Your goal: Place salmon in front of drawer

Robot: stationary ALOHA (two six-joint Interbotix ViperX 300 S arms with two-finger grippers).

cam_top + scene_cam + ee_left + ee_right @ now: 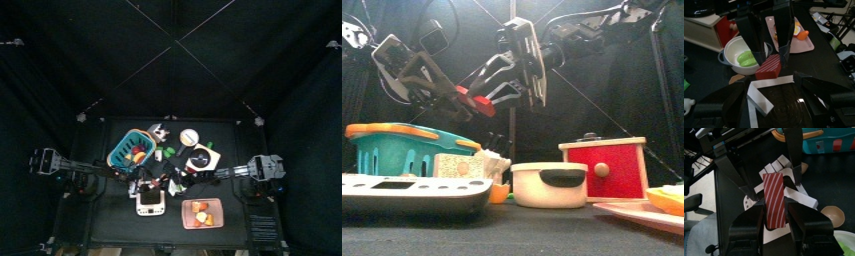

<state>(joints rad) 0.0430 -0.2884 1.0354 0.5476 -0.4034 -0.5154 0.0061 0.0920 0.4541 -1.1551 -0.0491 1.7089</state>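
The salmon (476,101) is a red slab with white stripes, held in the air above the table's left half. My left gripper (462,98) and my right gripper (493,92) meet at it, one from each side. In the left wrist view the salmon (771,67) sits between the right arm's jaws, with my left gripper's (774,84) jaws open in front of it. In the right wrist view the salmon (773,198) lies between my right gripper's (774,213) jaws. The red drawer (605,166) with a cream top stands on the table at the right.
A white pot (549,186) stands left of the drawer. A teal and orange basket (402,150) stands at the left behind a white tray-like toy (409,190). A pink plate (643,210) with orange food lies at the front right.
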